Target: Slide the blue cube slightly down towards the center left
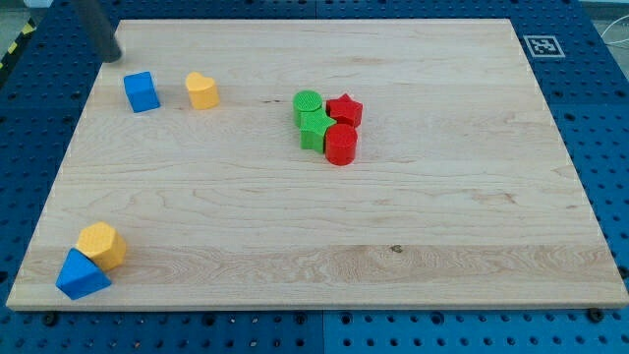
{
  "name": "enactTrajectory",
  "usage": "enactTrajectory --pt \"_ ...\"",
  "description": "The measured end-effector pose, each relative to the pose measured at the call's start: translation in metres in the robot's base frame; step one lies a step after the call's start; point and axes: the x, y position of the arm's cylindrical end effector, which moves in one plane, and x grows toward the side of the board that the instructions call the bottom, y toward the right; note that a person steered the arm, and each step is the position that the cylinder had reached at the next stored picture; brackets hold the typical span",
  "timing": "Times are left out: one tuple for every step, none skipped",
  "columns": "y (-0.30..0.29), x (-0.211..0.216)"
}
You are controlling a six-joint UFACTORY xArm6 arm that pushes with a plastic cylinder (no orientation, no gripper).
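The blue cube sits near the top left of the wooden board. My tip is at the end of the dark rod that comes in from the view's top left. It stands just above and to the left of the blue cube, a short gap away, not touching it.
A yellow block sits right of the blue cube. A green cylinder, green star, red star and red cylinder cluster near the centre. A yellow hexagonal block and blue triangular block lie at bottom left.
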Motion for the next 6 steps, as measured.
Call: enactTrajectory --pt "0.041 0.027" --pt "0.044 0.069" --pt "0.044 0.087" --pt "0.048 0.109" --pt "0.052 0.129" --pt "0.041 0.131"
